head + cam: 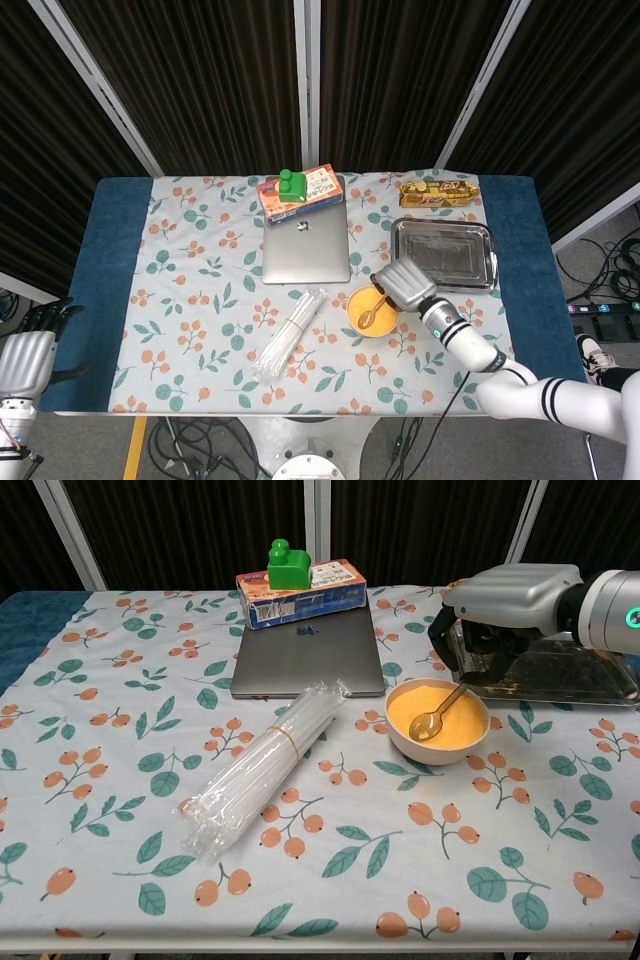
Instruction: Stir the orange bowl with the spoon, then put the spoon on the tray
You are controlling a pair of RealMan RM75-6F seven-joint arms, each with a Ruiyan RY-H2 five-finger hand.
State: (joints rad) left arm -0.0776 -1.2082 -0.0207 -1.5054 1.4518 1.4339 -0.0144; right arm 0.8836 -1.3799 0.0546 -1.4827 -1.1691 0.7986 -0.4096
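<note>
The orange bowl (372, 309) (437, 720) stands in front of the laptop's right corner, filled with orange stuff. A metal spoon (372, 313) (437, 718) lies tilted in it, scoop down in the filling, handle rising to the right. My right hand (404, 284) (497, 615) hovers at the bowl's far right side and grips the handle's top with curled fingers. The steel tray (443, 224) (600, 693) lies just behind and right of the hand. Off the table's near left corner, my left hand (25, 350) hangs with fingers apart, holding nothing.
A closed grey laptop (306, 242) (306, 660) lies mid-table, with a printed box on its back edge and a green block (298, 187) (298, 583) on the box. A plastic-wrapped bundle of straws (290, 333) (262, 768) lies left of the bowl. A gold snack packet (437, 191) sits behind the tray.
</note>
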